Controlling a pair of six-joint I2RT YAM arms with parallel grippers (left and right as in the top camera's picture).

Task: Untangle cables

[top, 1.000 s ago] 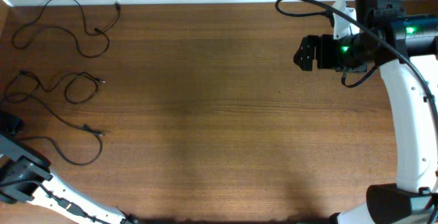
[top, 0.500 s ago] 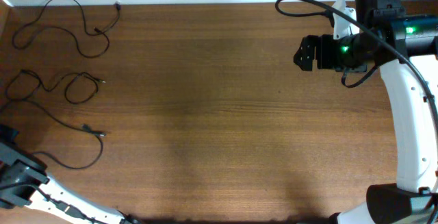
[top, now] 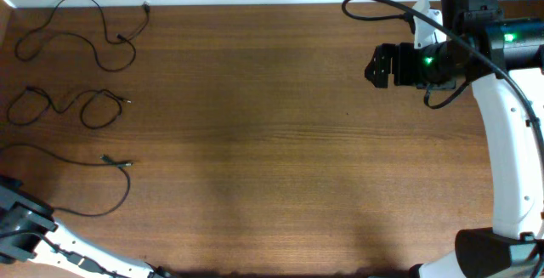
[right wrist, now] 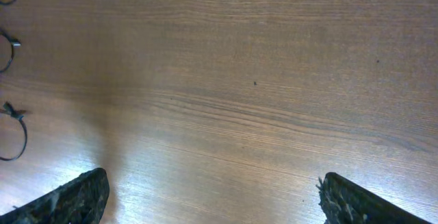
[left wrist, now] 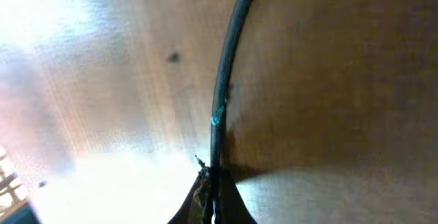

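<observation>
L gripper (left wrist: 211, 200) pinched shut on nearest cable (left wrist: 222, 80), cord running straight away from its tips, at scene's near left; R gripper (right wrist: 212, 200) wide open, empty, far right, so L arm nearer.

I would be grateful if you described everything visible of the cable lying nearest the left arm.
It is a thin black flexible cable, lying flat on the wooden table near its left edge, apart from the other cables. It sweeps in an open curve, with a small plug-like piece at the bend. The left gripper is shut on one stretch. The wrist view shows a tiny teal fleck just above the pinch.
</observation>
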